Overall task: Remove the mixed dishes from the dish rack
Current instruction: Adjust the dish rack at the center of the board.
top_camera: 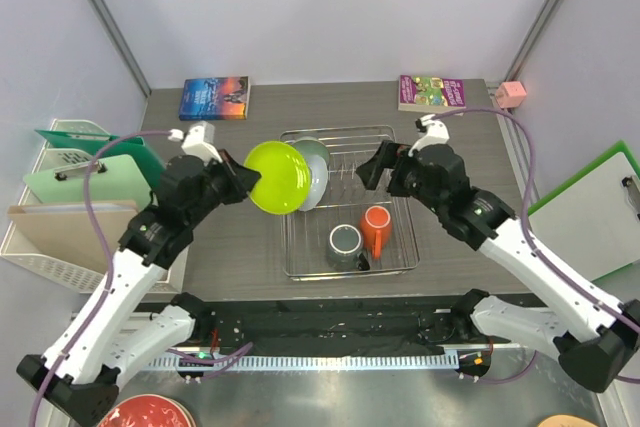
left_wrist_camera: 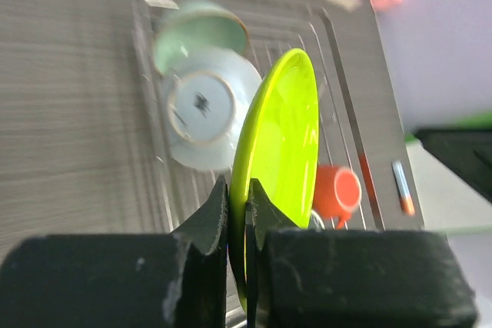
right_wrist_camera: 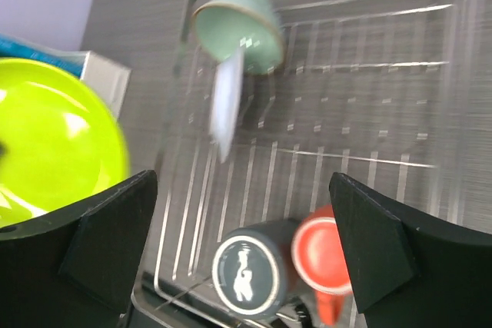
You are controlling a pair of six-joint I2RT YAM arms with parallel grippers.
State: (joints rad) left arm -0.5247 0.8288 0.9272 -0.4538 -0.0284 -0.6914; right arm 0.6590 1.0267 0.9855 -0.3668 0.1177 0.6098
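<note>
While my left gripper [top_camera: 244, 181] pinches the lime plate [top_camera: 277, 177] over the rack's [top_camera: 400, 162] left edge, I see the bowl [right_wrist_camera: 238, 32] and grey plate [right_wrist_camera: 227, 109] far-left inside. The grey mug [top_camera: 345, 244] and orange mug [top_camera: 376, 229] lie nearer, and my right gripper [top_camera: 372, 169] hangs wide open, empty.

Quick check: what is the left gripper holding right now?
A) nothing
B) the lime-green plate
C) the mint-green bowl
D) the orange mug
B: the left gripper is closed on the rim of the lime-green plate, while the orange mug and mint-green bowl sit in the dish rack.
</note>
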